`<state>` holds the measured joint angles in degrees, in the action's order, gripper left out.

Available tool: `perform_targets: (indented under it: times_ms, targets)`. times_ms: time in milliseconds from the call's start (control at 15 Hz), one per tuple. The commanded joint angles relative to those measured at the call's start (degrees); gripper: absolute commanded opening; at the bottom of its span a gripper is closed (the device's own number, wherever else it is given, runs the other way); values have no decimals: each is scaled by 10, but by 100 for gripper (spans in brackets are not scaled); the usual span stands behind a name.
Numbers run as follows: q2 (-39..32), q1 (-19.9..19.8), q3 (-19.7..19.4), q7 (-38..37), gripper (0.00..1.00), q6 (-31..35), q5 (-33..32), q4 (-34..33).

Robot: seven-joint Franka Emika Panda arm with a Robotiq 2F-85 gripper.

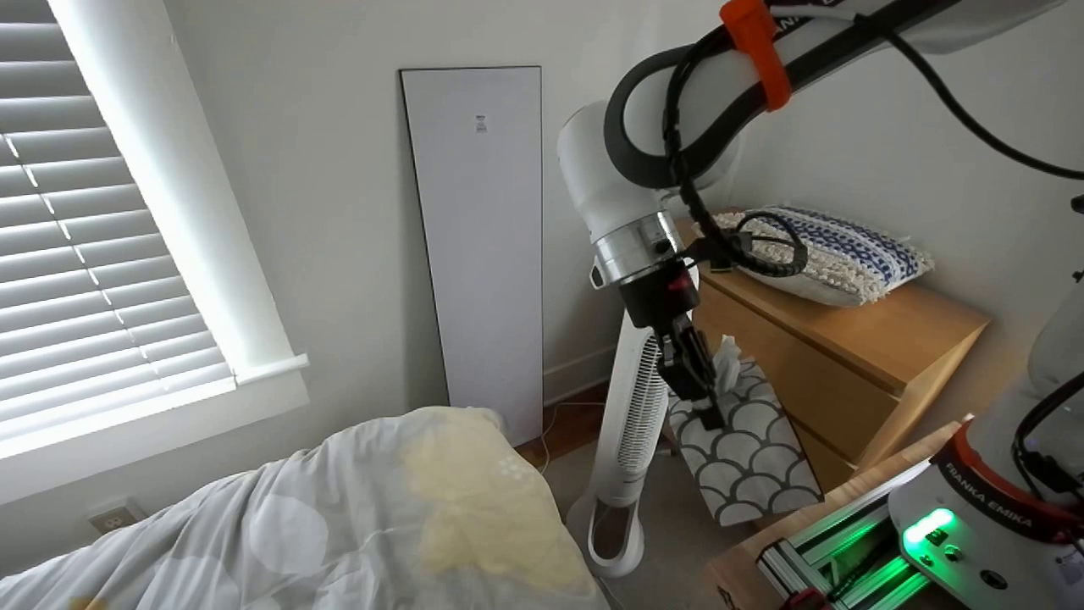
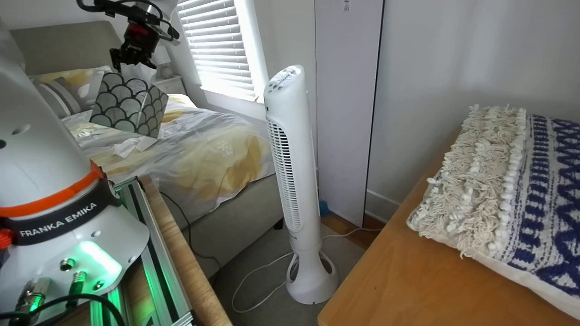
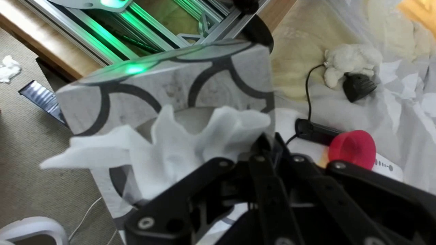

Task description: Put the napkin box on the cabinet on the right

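Note:
The napkin box (image 1: 754,466) has a dark-and-white scallop lattice and a white tissue (image 3: 184,146) sticking out of its top. It hangs tilted in the air and also shows in an exterior view (image 2: 124,106), where the bed is behind it. My gripper (image 1: 711,411) is above it, also seen in an exterior view (image 2: 133,68). In the wrist view my gripper (image 3: 270,144) is shut on one edge wall of the box, part of which the fingers hide. The light-brown cabinet (image 1: 923,339) also shows in an exterior view (image 2: 398,280), apart from the box.
A blue-and-white fringed pillow (image 1: 834,250) lies on the cabinet top. A tall white tower fan (image 2: 292,181) stands between bed (image 2: 217,167) and cabinet. A white panel (image 1: 478,229) leans on the wall. A red cup (image 3: 352,149) and a plush toy (image 3: 352,63) are on the bed.

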<state>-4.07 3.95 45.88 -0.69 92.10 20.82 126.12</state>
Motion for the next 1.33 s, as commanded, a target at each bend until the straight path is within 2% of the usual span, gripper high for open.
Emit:
perform_targets:
  times_ms: [0,200,267,467,733,1000,1267]
  targets:
    - [3,51,-51,2,4,-2,2,-1]
    - [4,54,-53,-16,1,9,-5,-3]
    - [19,56,-65,-20,1,26,-4,2]
    - [84,65,-132,-6,1,75,24,37]
    - [193,74,-226,-9,1,81,41,96]
    - [309,71,-283,-53,1,77,13,161]
    - [429,50,-332,-87,1,69,-11,230]
